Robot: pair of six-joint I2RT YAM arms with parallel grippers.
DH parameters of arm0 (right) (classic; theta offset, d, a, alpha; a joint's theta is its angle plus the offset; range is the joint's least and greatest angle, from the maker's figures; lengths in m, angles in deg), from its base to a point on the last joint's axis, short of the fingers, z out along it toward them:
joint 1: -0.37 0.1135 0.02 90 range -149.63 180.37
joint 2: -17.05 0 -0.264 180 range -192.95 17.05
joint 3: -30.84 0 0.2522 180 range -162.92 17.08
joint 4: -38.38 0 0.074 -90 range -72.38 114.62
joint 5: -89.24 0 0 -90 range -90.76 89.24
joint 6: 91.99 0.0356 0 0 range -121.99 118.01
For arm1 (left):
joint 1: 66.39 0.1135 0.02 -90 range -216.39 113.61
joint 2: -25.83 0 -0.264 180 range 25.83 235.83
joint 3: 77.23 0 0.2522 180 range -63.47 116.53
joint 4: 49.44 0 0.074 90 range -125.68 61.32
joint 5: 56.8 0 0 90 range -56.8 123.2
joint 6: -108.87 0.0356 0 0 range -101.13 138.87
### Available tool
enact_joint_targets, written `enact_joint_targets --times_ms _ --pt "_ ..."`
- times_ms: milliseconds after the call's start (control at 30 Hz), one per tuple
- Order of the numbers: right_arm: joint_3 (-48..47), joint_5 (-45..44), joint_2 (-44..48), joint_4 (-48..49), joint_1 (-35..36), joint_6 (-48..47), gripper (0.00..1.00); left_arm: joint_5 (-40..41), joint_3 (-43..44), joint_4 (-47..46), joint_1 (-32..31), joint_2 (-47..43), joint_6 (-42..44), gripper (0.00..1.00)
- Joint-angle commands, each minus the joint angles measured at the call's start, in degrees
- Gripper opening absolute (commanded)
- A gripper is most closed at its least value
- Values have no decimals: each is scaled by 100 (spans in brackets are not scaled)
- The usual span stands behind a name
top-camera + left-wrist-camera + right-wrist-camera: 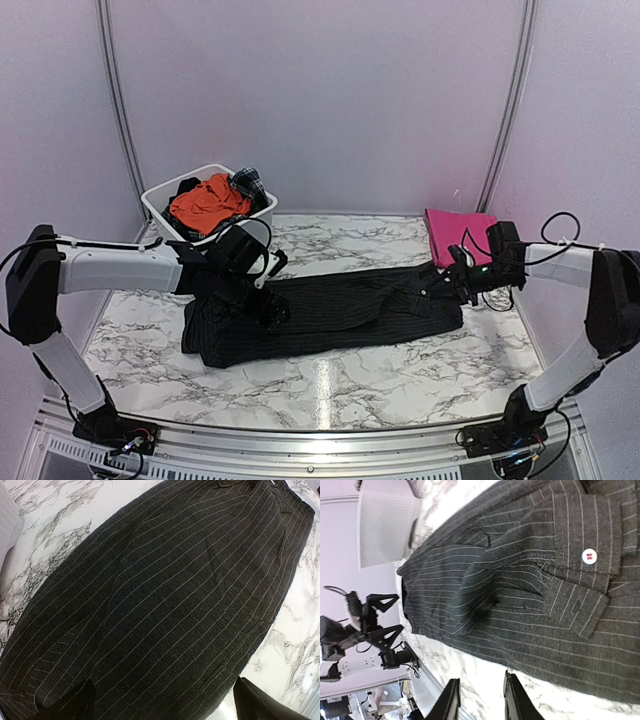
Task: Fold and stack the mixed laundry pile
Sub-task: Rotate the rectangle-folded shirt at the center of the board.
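Note:
A black pinstriped garment (330, 312) lies spread flat across the middle of the marble table (400, 375). My left gripper (272, 306) hovers over its left part, open wide, its two fingertips (75, 705) straddling bare cloth (165, 605) and holding nothing. My right gripper (447, 280) is at the garment's right end, by the buttoned band (588, 556). Its fingers (449, 700) stand a narrow gap apart over bare marble just off the cloth's edge (530, 650), with nothing between them. A folded magenta-pink cloth (458, 235) lies at the back right. The orange garment (205, 200) and a dark plaid piece (250, 183) sit in the tub.
The white plastic tub (158, 205) stands at the back left, close behind my left arm, and shows in the right wrist view (385, 525). Metal rails run along the table's front edge (320, 440). White walls enclose the back and both sides.

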Motion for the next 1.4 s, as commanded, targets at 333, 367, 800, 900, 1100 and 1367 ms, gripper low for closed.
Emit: enact_joint_targets --times_ms 333,367,800,900,1100,1367 --pt "239 -380 342 -234 -713 -302 28 86 -249 46 -23 -164 46 99" --pt "269 -430 301 -97 -593 -273 28 86 -243 44 -19 -148 32 99" --pt "-55 -1216 -761 376 -2 -424 32 86 -203 -21 -20 -53 -47 99" --pt "-129 -1228 -1041 441 94 -407 34 86 -203 -18 -18 -59 -34 99" --pt "-155 -1154 -1265 641 218 -280 34 86 -229 -25 -20 -53 -38 99" --pt "-357 -1401 -992 40 203 -479 0 243 -250 -16 -23 -83 -10 99"
